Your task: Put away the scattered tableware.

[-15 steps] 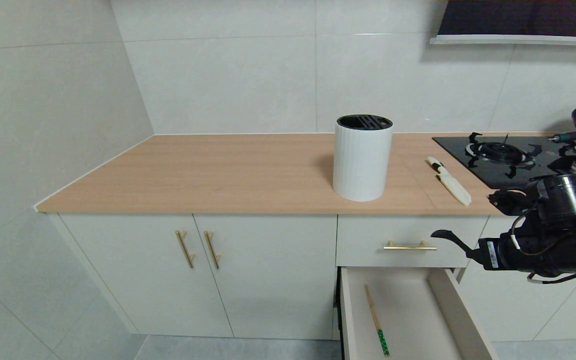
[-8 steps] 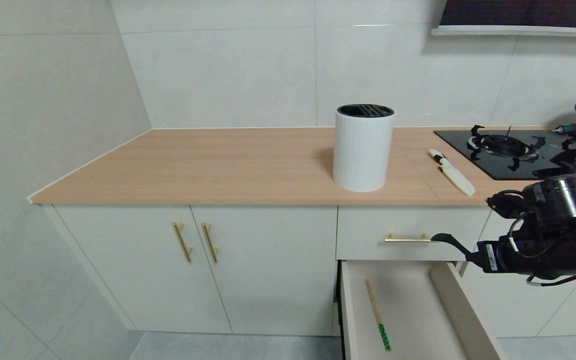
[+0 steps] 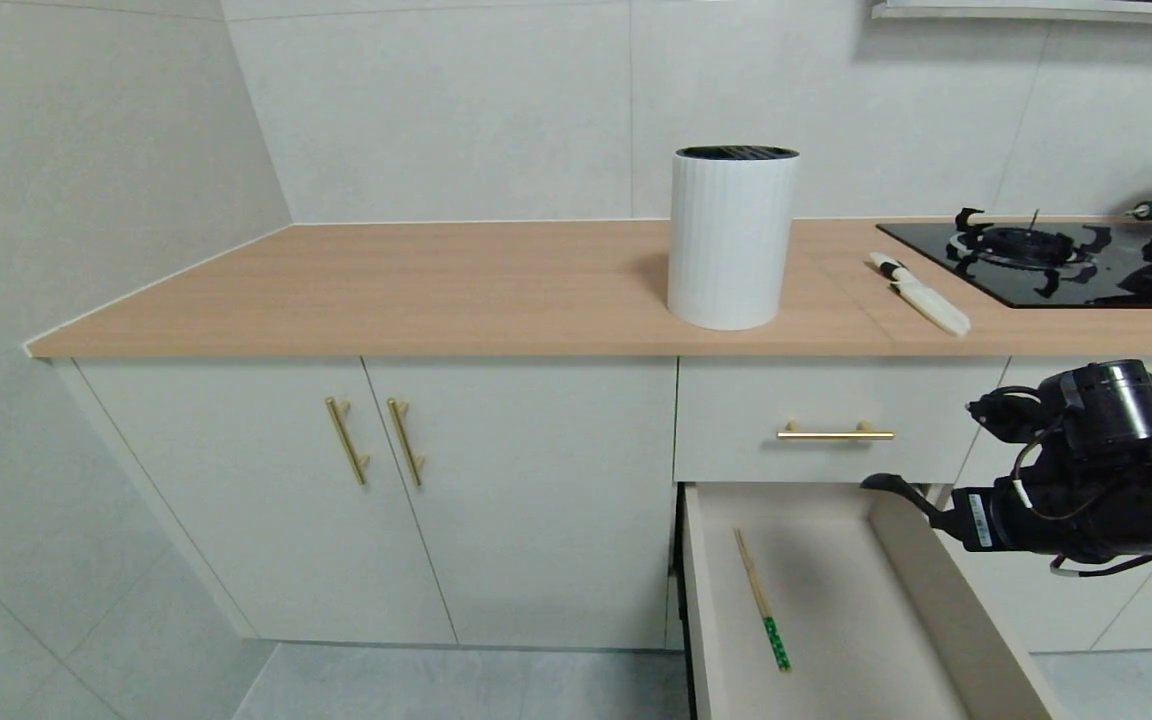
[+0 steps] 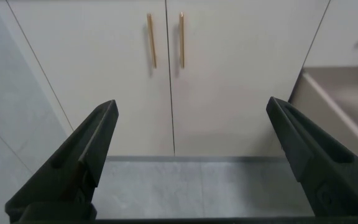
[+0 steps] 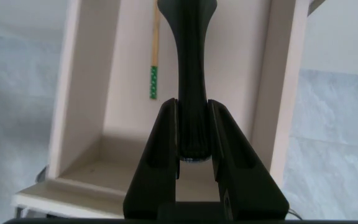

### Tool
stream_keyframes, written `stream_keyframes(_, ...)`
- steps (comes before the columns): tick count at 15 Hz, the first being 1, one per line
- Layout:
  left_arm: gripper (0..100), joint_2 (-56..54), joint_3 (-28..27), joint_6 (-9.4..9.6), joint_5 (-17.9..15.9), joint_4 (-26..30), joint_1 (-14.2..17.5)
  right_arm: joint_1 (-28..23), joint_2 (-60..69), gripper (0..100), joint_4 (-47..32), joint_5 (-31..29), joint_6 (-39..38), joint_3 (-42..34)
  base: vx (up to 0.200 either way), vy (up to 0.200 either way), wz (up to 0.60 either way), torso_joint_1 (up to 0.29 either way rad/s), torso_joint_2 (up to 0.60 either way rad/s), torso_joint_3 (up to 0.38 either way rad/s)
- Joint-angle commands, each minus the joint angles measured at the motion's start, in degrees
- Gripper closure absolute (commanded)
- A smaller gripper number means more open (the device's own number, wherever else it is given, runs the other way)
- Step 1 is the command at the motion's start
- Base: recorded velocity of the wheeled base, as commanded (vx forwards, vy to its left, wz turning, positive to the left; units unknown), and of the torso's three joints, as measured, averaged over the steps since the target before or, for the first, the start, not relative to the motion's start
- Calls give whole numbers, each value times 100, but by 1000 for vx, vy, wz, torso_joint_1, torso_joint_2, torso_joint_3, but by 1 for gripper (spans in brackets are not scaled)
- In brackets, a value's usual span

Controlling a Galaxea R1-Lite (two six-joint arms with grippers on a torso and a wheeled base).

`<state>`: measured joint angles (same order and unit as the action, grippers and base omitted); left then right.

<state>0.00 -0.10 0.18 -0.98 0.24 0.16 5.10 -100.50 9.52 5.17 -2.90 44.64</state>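
The right gripper hangs above the open drawer, its jaws pinching the handle of a black utensil that reaches out over the drawer's inside. A chopstick with a green end lies on the drawer's floor. On the bench above the drawer stand a white slotted holder and a pale knife. The left gripper, jaws spread wide and empty, faces the cabinet doors left of the drawer.

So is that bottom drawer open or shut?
Open. The bottom drawer is pulled out below the shut top drawer, and a chopstick lies on its floor in plain sight.
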Motion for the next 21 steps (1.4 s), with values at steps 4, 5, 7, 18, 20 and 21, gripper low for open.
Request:
stream_keyframes(4,0,0,1,-1,1,2,2,18,-101,100,24,-25,0,-8,0,0,0,-155,472,309)
stream_keyframes(5,0,0,1,-1,1,2,2,18,-128,100,85,-33,0,-35,0,0,0,-144,456,315)
stream_keyframes(7,0,0,-8,-1,1,2,2,18,-154,100,217,-33,0,-87,0,0,0,-122,452,344)
stream_keyframes(18,0,0,-8,-1,1,2,2,176,-374,100,314,-95,141,-122,0,0,0,-27,128,97)
stream_keyframes(20,0,0,-8,-1,1,2,2,440,-717,100,771,-394,26,-114,0,0,0,0,0,0)
stream_keyframes(21,0,0,-8,-1,1,2,2,598,-1016,100,1166,-534,-272,-131,0,0,0,0,0,0)
